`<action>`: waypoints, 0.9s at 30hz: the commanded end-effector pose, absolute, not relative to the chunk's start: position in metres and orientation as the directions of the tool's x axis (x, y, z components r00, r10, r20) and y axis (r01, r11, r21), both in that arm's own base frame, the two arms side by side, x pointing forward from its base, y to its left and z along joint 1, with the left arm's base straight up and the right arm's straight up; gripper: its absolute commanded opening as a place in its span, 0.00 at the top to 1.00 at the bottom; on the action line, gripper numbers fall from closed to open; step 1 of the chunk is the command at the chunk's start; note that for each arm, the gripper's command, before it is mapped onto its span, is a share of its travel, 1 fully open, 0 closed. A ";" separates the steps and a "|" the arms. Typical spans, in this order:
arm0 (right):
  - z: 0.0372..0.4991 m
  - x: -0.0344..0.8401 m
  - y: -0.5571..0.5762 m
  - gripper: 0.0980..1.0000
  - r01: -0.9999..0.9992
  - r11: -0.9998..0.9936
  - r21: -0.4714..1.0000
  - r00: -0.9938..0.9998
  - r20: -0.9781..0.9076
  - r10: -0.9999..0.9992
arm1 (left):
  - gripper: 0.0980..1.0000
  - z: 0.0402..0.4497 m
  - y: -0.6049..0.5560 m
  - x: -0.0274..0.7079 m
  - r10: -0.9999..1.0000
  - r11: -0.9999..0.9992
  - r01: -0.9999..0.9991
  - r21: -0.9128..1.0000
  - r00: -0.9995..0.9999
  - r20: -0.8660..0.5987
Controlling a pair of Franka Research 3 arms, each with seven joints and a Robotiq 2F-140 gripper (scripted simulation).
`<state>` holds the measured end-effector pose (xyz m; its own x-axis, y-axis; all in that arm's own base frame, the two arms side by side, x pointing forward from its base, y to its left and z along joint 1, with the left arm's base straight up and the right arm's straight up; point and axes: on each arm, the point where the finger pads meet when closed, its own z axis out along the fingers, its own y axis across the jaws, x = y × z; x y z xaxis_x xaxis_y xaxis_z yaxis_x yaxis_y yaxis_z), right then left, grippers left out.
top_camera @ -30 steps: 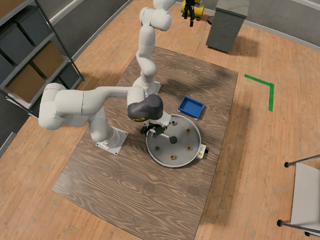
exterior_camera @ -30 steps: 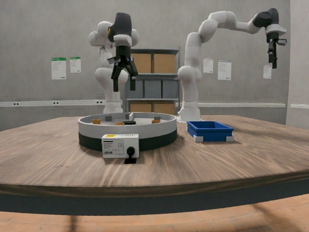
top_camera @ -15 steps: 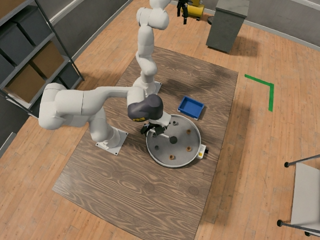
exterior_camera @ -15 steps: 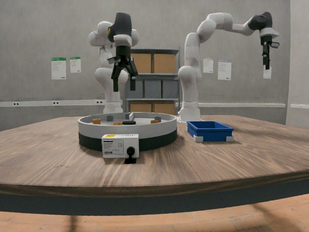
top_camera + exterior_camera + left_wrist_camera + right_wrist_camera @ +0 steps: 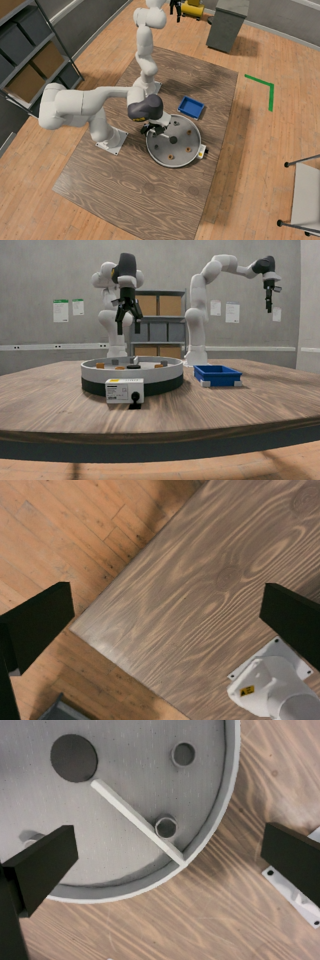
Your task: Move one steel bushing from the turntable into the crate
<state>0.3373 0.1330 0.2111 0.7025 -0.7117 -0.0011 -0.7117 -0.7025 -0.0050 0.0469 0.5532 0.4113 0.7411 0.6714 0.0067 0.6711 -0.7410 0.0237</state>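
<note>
Tabletop (image 5: pixel 144 186) (image 5: pixel 165 415) (image 5: pixel 170 595) (image 5: pixel 260 910) in the top view carries a round turntable (image 5: pixel 149 149) (image 5: pixel 90 373) (image 5: pixel 122 893) near its right long edge, with a blue crate (image 5: pixel 190 115) (image 5: pixel 222 381) just beside it, toward the upper right corner. Three steel bushings (image 5: pixel 156 146) (image 5: pixel 115 361) (image 5: pixel 166 817) and three copper-coloured bushings (image 5: pixel 170 156) (image 5: pixel 100 365) stand on the turntable. The right gripper (image 5: pixel 153 129) (image 5: pixel 128 330) (image 5: pixel 170 840) is over the turntable's side toward the left long edge. The left gripper (image 5: pixel 176 12) (image 5: pixel 269 308) (image 5: pixel 168 599) is out past the upper edge.

In the exterior view, the right gripper's fingers point down, spread wide above the turntable. The left gripper hangs high, well apart from the crate, its fingers edge-on. The crate sits level within its visible corner guides (image 5: pixel 205 383), and a white box (image 5: pixel 202 151) (image 5: pixel 124 391) stands at the turntable's side toward the near edge.

The left wrist view shows wide-open fingers with a corner of the tabletop and floor (image 5: pixel 60 535) below.

In the right wrist view, wide-open fingers frame a white bar (image 5: pixel 135 817); one steel bushing is right beside it, another farther along, and the third across the bar, partly hidden by a finger.

Remote op log | turntable (image 5: pixel 165 152) (image 5: pixel 132 374) (image 5: pixel 130 845): I see it turned slightly clockwise from above, shifting steel bushings (image 5: pixel 156 146) (image 5: pixel 163 363) (image 5: pixel 174 756) and copper-coloured bushings (image 5: pixel 188 149) (image 5: pixel 100 365) round with it | left gripper (image 5: pixel 174 16) (image 5: pixel 269 309) (image 5: pixel 166 600): I've swung it inward, toward the turntable's side, in the exterior view
</note>
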 end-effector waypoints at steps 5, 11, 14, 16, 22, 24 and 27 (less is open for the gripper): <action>0.211 0.336 0.132 0.00 -0.706 -0.708 0.000 0.708 0.000 -0.706 | 0.00 0.413 0.554 0.019 0.683 -0.731 0.683 0.000 0.731 0.000; 0.211 0.337 0.133 0.00 -0.712 -0.703 -0.005 0.703 -0.001 -0.712 | 0.00 0.413 0.554 0.019 0.683 -0.730 0.683 0.000 0.730 0.000; 0.211 0.337 0.133 0.00 -0.712 -0.703 -0.005 0.703 -0.001 -0.712 | 0.00 0.413 0.554 0.019 0.683 -0.730 0.683 0.000 0.730 0.000; 0.211 0.337 0.133 0.00 -0.712 -0.703 -0.005 0.703 -0.001 -0.712 | 0.00 0.413 0.554 0.019 0.683 -0.730 0.683 0.000 0.730 0.000; 0.211 0.337 0.133 0.00 -0.712 -0.703 -0.005 0.703 -0.001 -0.712 | 0.00 0.413 0.554 0.019 0.683 -0.730 0.683 0.000 0.730 0.000; 0.211 0.337 0.133 0.00 -0.712 -0.703 -0.005 0.703 -0.001 -0.712 | 0.00 0.413 0.554 0.019 0.683 -0.730 0.683 0.000 0.730 0.000; 0.211 0.337 0.133 0.00 -0.712 -0.703 -0.005 0.703 -0.001 -0.712 | 0.00 0.413 0.554 0.019 0.683 -0.730 0.683 0.000 0.730 0.000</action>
<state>0.3373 0.1330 0.2111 0.7025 -0.7117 -0.0011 -0.7117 -0.7025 -0.0050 0.0198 0.5533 0.4127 0.7250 0.6888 0.0005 0.6888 -0.7250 0.0055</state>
